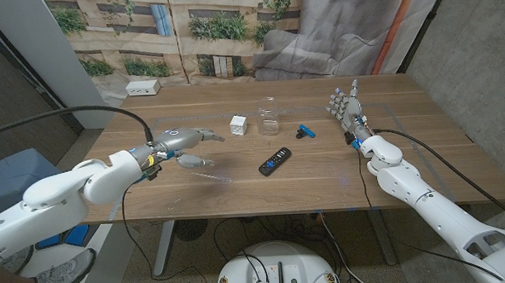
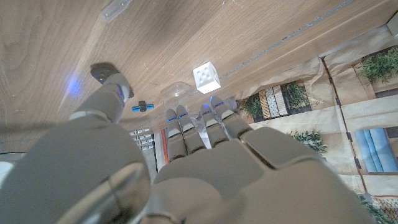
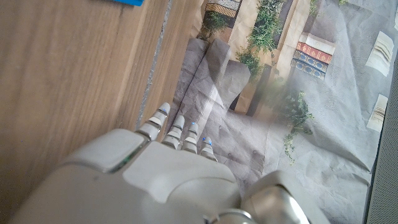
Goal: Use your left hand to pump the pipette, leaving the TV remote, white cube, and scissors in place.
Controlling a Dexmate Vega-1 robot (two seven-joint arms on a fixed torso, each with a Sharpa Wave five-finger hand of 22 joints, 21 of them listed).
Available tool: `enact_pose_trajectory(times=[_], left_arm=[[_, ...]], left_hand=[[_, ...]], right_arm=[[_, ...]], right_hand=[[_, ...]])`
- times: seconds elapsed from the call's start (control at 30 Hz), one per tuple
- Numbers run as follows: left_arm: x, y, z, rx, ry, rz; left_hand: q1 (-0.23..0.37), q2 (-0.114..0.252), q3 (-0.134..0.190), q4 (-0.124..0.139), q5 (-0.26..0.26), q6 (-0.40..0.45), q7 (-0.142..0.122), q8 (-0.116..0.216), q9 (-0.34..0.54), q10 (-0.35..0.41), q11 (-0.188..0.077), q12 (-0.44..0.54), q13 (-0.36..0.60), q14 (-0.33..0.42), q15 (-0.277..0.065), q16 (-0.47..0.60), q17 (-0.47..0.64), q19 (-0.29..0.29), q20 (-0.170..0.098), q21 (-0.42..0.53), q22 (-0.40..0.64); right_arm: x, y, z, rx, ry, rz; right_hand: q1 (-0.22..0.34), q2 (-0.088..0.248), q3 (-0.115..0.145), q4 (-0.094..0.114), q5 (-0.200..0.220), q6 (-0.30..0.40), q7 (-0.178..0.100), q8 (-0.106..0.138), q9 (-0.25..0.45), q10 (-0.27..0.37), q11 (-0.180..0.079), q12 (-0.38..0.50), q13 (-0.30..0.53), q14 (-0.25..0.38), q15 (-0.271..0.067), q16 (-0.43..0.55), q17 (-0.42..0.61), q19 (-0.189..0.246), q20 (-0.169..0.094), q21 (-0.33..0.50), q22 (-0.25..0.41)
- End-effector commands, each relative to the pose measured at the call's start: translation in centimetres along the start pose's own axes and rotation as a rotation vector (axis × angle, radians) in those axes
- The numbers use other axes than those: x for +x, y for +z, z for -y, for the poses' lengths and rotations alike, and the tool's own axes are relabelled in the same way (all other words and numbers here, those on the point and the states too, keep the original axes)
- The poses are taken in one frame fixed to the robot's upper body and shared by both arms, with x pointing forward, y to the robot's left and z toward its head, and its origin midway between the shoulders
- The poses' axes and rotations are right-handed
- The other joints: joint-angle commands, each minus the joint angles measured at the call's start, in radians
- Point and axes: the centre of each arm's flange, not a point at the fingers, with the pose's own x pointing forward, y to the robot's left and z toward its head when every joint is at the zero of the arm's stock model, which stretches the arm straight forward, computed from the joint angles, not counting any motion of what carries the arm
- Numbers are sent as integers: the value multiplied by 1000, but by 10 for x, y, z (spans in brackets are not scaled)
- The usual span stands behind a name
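The left hand [image 1: 182,139] hovers over the table [image 1: 237,189] with fingers stretched out together, holding nothing; the clear pipette [image 1: 201,165] lies on the wood just beneath and in front of it; further out stand the white cube [image 1: 238,124] and a clear beaker [image 1: 269,119], then the black TV remote [image 1: 275,161] and the blue-handled scissors [image 1: 306,131]; the right hand [image 1: 347,108] stands well apart near the far right edge, fingers spread and empty.
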Motion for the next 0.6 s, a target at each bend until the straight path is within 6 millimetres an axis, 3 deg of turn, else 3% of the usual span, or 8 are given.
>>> enact_pose_trajectory(times=[0.03,0.6], left_arm=[[-2,16,4,85,-57,-42],[14,46,7,206,-105,-41]], left_hand=[[21,-8,-6,1,5,13,3,5,2,14,1,2,1,-15,-70,-6,6,-18,-12,-5,3],[72,-12,-19,5,9,41,22,7,2,42,-2,0,0,-31,-40,-1,6,-59,0,-11,1]], right_arm=[[0,0,0,0,0,0],[0,0,0,0,0,0]], right_hand=[[0,58,-7,1,6,2,-10,6,3,1,-7,4,5,-9,-79,7,4,5,2,4,5],[0,58,-6,1,6,3,-9,7,3,-5,-5,1,5,-11,-78,6,4,5,2,4,5]])
